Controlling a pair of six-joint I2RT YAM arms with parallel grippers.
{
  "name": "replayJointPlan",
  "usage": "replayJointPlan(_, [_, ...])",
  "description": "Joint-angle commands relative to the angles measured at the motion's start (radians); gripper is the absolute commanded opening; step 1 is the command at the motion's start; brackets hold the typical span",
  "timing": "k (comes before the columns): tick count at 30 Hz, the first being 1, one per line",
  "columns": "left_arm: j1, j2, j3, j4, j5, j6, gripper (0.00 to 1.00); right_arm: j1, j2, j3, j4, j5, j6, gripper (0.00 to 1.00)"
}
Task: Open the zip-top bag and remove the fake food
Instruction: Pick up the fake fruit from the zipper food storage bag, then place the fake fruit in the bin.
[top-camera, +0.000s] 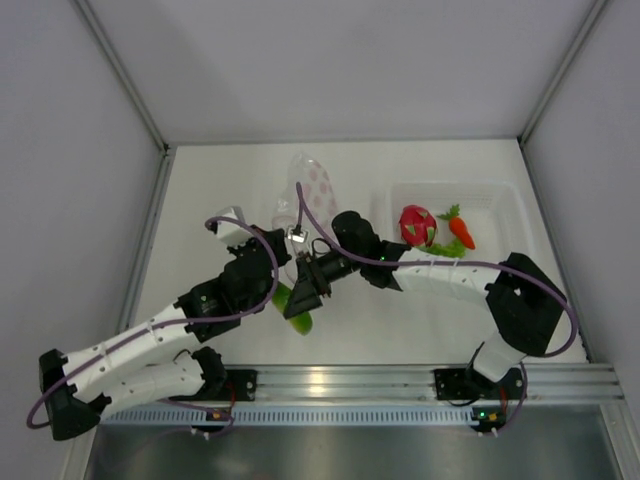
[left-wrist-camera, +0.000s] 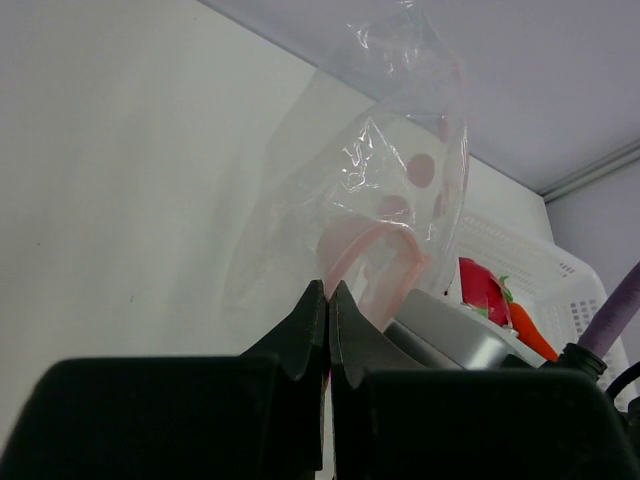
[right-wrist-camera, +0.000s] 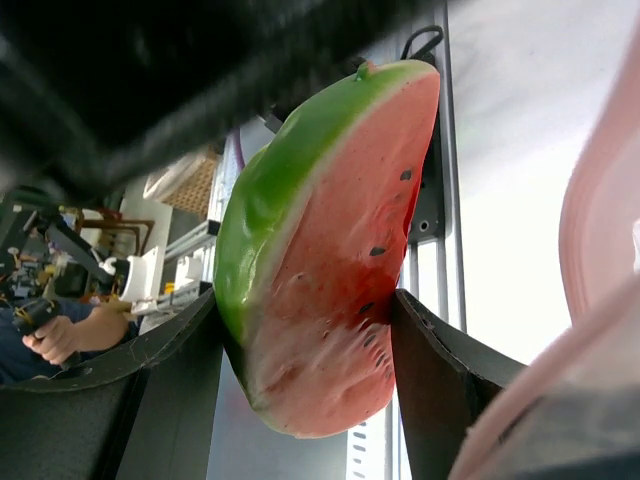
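Note:
The zip-top bag (top-camera: 306, 188) is clear with pink dots and hangs from my left gripper at centre. Its pinkish zip strip (left-wrist-camera: 372, 256) curls just beyond my left gripper (left-wrist-camera: 328, 292), whose jaws are pressed together on the rim of the bag's open mouth. My right gripper (right-wrist-camera: 305, 340) is shut on a melon slice (right-wrist-camera: 320, 250) with a green rind and red flesh, held off the table just in front of the bag. From above, the slice (top-camera: 298, 318) shows green under the right gripper (top-camera: 303, 292), close beside the left gripper (top-camera: 288, 247).
A white tub (top-camera: 500, 195) sits at the right. It holds a magenta dragon fruit (top-camera: 417, 225), an orange carrot-like piece (top-camera: 462, 233) and green leaves (top-camera: 440, 248). The aluminium rail (top-camera: 350, 380) runs along the near edge. Grey walls enclose the table.

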Motion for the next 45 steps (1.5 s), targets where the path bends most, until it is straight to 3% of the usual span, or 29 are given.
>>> replayJointPlan(1, [0.005,0.022,0.03,0.038,0.039,-0.038,0.0,0.003,0.026,0.076,-0.09,-0.054,-0.127,0.17])
replayJointPlan(7, [0.008,0.059,0.015,0.038,0.031,-0.061,0.0,0.01,0.008,0.084,-0.118,-0.153,-0.219,0.17])
replayJointPlan(18, [0.125,0.084,-0.04,0.038,0.09,-0.149,0.0,0.047,-0.141,-0.11,-0.004,-0.242,-0.27,0.18])
replayJointPlan(28, [0.177,0.067,-0.051,-0.024,0.05,-0.271,0.0,0.124,-0.19,-0.119,-0.095,-0.276,-0.383,0.18])
replayJointPlan(45, [0.252,0.183,0.035,-0.082,0.074,-0.251,0.0,0.211,-0.174,-0.062,-0.277,-0.242,-0.524,0.17])
